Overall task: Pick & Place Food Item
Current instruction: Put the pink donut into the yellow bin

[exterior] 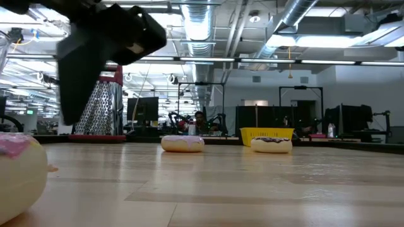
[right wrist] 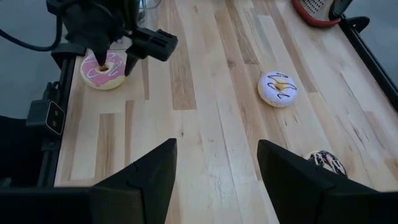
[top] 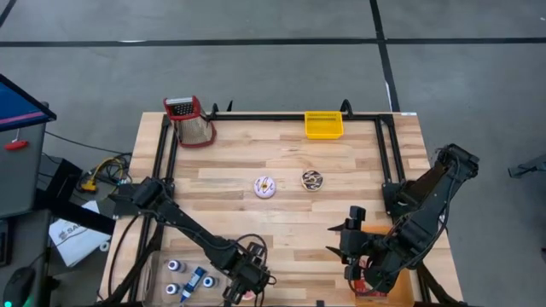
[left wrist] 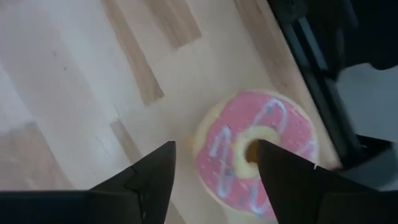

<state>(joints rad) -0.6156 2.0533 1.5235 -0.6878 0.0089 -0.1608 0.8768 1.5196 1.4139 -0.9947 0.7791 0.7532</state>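
A pink-iced donut (left wrist: 258,155) with white stripes lies flat on the wooden table (top: 281,153) near its front edge, left of the middle; it also shows in the right wrist view (right wrist: 102,73) and the low view (exterior: 19,170). My left gripper (left wrist: 216,146) points steeply down over it, open. One finger stands in front of the donut's hole, the other outside its rim. My right gripper (top: 350,246) hangs open above the table's near right part, with nothing between its fingers (right wrist: 217,146). My left gripper stands over the pink donut from above, one finger (left wrist: 283,174) in front of the hole and the other (left wrist: 152,177) beside the rim (left wrist: 202,140). I cannot tell whether either finger touches the donut, which lies flat on the table.
A white-iced donut (top: 265,187) and a chocolate one (top: 312,180) lie at mid-table. A yellow bin (top: 324,125) sits at the far edge, a red-handled grater (top: 189,119) at the far left. Small bottles (top: 189,277) lie left of my left gripper. Black frame rails (top: 388,153) border the table.
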